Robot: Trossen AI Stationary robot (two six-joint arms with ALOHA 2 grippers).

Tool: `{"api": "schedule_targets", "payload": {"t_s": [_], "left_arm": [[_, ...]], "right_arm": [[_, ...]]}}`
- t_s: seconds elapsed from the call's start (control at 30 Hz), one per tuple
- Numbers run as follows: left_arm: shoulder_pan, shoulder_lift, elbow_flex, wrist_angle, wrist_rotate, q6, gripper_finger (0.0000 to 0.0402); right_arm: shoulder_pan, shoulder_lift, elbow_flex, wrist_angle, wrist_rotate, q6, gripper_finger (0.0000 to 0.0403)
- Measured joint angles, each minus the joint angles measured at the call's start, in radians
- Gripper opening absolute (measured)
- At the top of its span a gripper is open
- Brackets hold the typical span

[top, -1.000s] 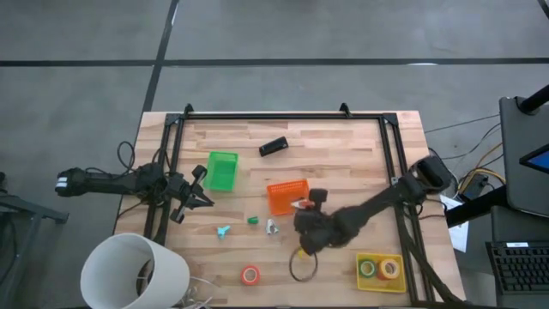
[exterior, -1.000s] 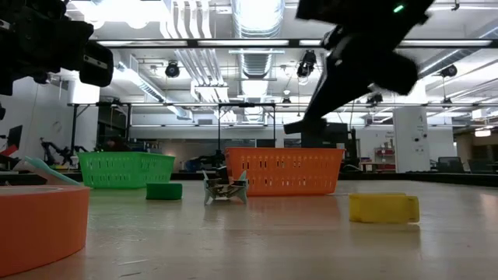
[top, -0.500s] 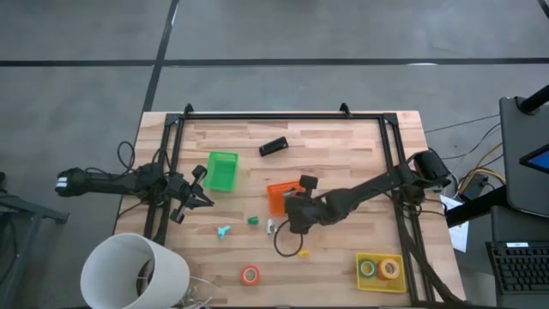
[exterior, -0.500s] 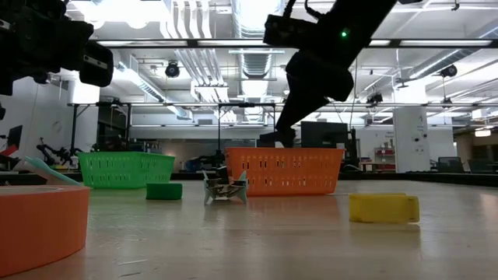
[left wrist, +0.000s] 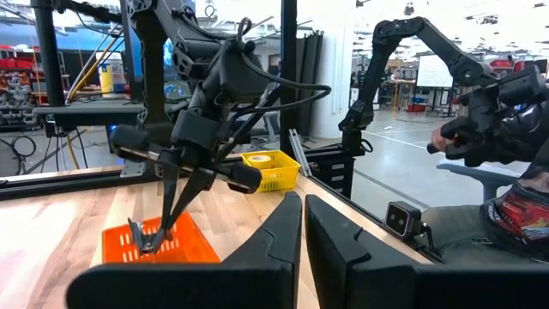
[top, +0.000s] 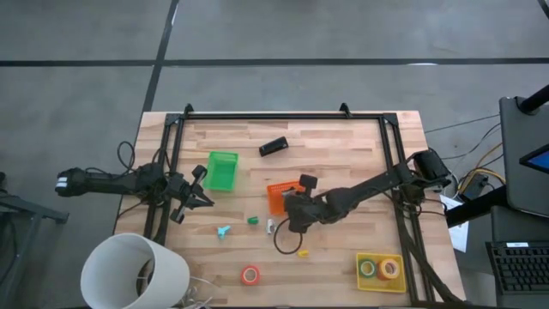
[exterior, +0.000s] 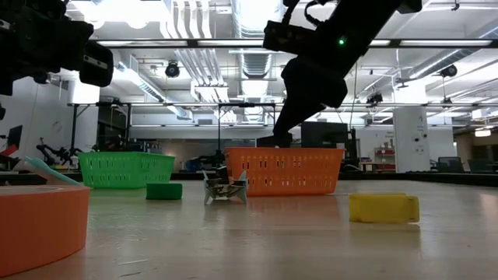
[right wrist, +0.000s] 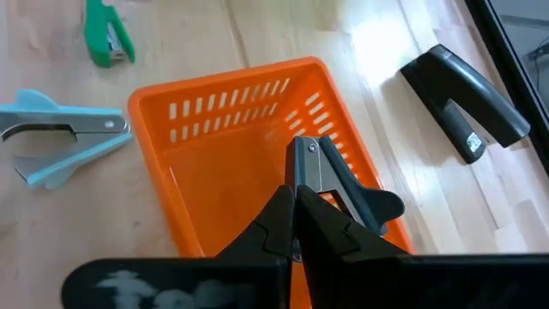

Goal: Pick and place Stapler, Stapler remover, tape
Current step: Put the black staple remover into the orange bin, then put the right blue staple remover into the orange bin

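My right gripper [top: 289, 215] hangs over the orange bin [top: 285, 196], shut on a dark grey and metal staple remover [right wrist: 330, 176]. The black stapler [top: 273, 147] lies flat on the table toward the far edge and also shows in the right wrist view [right wrist: 463, 101]. An orange tape roll [top: 250, 275] lies flat near the near edge. Two more rolls sit in the yellow bin [top: 380, 269]. My left gripper [left wrist: 304, 230] waits shut at the table's left edge. My right gripper pinches the staple remover between its two fingertips [right wrist: 296, 210], coming from above and slanting down. In the left wrist view the remover [left wrist: 146, 239] hangs below the fingers, down inside the orange bin. Whether it touches the bin's floor cannot be told.
A green bin [top: 221, 170] stands left of the orange one. A light blue staple remover [top: 223, 231], a small green stapler [top: 254, 221], a pale grey remover [top: 271, 227] and a small yellow piece [top: 302, 253] lie on the table near the orange bin. A white lampshade [top: 133, 273] sits at the near left corner.
My right gripper has swung from near the yellow piece toward the table's left and far edge, ending over the orange bin, with the remover still in its fingers. In the last half second it has sunk slightly. The things on the table have stayed where they were.
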Motion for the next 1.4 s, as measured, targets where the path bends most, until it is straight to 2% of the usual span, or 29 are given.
{"api": "schedule_targets", "payload": {"t_s": [0.47,0.77,0.93,1.07,1.27,1.4], "left_arm": [[0.0,0.0,0.0,0.0,0.0,0.0,0.0023],[0.0,0.0,0.0,0.0,0.0,0.0,0.0023],[0.0,0.0,0.0,0.0,0.0,0.0,0.0023],[0.0,0.0,0.0,0.0,0.0,0.0,0.0023],[0.0,0.0,0.0,0.0,0.0,0.0,0.0023],[0.0,0.0,0.0,-0.001,0.0,0.0,0.0023]], "right_arm": [[0.0,0.0,-0.011,0.022,-0.005,0.037,0.001],[0.0,0.0,-0.01,0.052,-0.005,0.078,0.007],[0.013,-0.001,0.053,0.056,-0.039,0.261,0.0096],[0.036,0.001,0.099,0.062,-0.16,0.39,0.0102],[0.04,0.051,0.139,0.102,-0.33,0.691,0.0094],[0.049,0.112,0.17,0.114,-0.386,0.815,0.0088]]}}
